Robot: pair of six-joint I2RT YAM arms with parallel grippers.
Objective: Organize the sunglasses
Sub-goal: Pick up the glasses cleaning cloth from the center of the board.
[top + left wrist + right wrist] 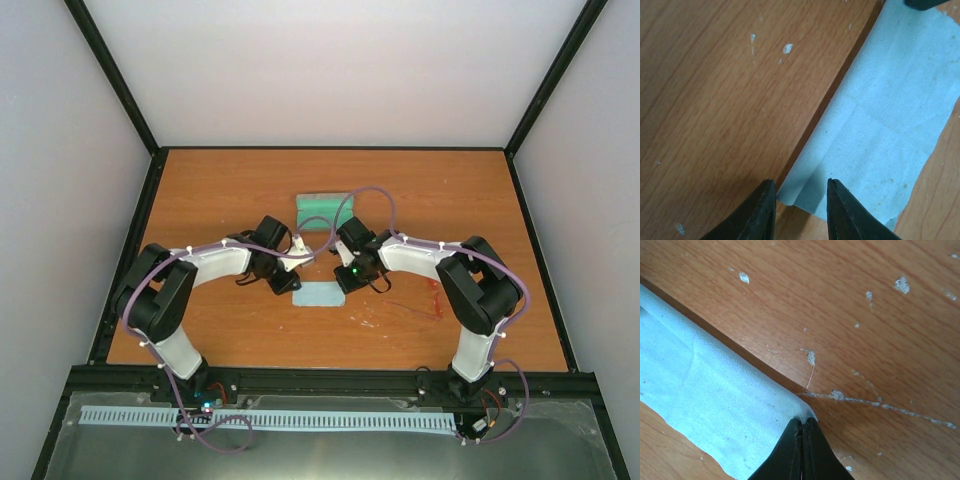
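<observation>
The right gripper (802, 442) is pinching 1 corner of the matte, pale blue rectangular cloth (715, 400); the left gripper (801, 210), narrowly parted, is straddling another corner.

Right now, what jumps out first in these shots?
Both hands meet over a pale blue cloth at the middle of the table: the right hand is shut on one corner, the left hand open astride another. The red sunglasses lie untouched to its right, and a green case sits behind it.
</observation>
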